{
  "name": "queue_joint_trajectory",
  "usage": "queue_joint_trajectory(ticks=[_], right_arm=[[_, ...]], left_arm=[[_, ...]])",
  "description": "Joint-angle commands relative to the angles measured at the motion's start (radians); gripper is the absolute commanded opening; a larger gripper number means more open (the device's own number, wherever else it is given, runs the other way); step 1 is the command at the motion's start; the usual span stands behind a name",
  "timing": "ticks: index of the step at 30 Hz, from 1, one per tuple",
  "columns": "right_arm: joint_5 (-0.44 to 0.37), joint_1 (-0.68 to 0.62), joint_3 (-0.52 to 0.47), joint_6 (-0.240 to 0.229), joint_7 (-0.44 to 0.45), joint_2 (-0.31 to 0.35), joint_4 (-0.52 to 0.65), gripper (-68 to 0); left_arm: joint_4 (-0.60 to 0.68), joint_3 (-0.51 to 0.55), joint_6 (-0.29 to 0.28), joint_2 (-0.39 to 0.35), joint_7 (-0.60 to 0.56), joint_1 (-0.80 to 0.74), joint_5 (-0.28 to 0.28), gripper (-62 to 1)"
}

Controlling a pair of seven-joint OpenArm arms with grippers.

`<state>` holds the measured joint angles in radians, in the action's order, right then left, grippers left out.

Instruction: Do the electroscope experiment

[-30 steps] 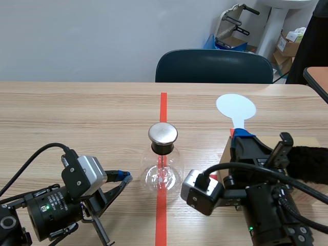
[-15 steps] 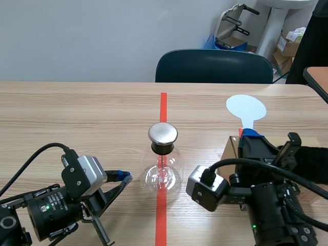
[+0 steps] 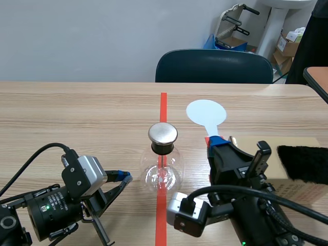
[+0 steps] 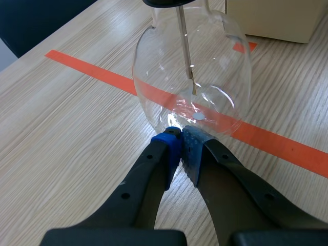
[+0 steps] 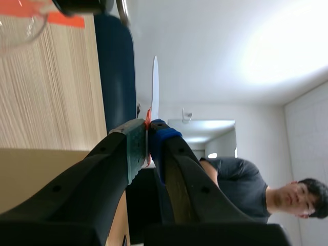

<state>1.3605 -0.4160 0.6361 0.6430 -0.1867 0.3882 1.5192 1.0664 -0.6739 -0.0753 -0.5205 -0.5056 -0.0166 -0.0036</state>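
Clear glass round-bodied electroscope flask (image 3: 163, 173) w/ a black stopper and a shiny metal disc cap (image 3: 163, 133) stands upright on the light wood table (image 3: 77, 107). It sits on the orange-red tape line (image 3: 163, 102), btwn the two arms.

Left end effector (image 3: 124, 177) lies low over the table, just beside the flask on the robot's left. Left wrist view shows its fingers clenched together on nothing, w/ the blue pads (image 4: 170, 148) meeting right at the foot of the glass. Can't tell if they touch it. Only that view shows the flask's inside clearly: a thin metal rod (image 4: 183, 41) hangs down the middle w/ a small foil leaf (image 4: 193, 87) at its end.

Right end effector (image 3: 216, 141) is raised to the right of the flask, grasping the stem of a pale blue flat round paddle (image 3: 206, 111). The paddle's disc stands above and beyond the fingers, near the metal disc cap but apart from it. Scene view shows the paddle's round face. Right wrist view shows it edge-on as a thin sliver, stem pinched btwn a grey-green pad (image 5: 136, 146) and a blue one.

Right wrist view also catches a person in a dark shirt (image 5: 241, 187) off in the room, only partly seen in the scene view. Dark blue chair (image 3: 214, 66) stands behind the table's far edge. Tan cardboard box (image 3: 294, 192) sits on the table at the right w/ a black furry piece (image 3: 305, 163) lying on it. Left wrist view shows only the box's corner, beyond the flask.
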Motion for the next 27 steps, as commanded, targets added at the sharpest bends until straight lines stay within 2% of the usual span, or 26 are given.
queue_joint_trajectory(ticks=[1, 8, 14, 27], right_arm=[[0.002, 0.009, -0.009, 0.014, 0.027, 0.002, 0.008, -65.8], [0.002, 0.009, -0.009, 0.014, 0.158, 0.002, 0.008, -65.8], [0.002, 0.009, -0.008, 0.014, 0.232, 0.002, 0.008, -65.8], [0.002, 0.009, -0.008, 0.014, 0.273, 0.002, 0.008, -65.8]], left_arm=[[0.016, 0.008, 0.002, 0.005, -0.015, 0.006, -0.006, -58.2], [0.016, 0.008, 0.002, 0.005, -0.015, 0.006, -0.006, -58.2], [0.016, 0.008, 0.002, 0.005, -0.015, 0.006, -0.006, -58.2], [0.016, 0.008, 0.002, 0.005, -0.015, 0.006, -0.006, -58.2]])
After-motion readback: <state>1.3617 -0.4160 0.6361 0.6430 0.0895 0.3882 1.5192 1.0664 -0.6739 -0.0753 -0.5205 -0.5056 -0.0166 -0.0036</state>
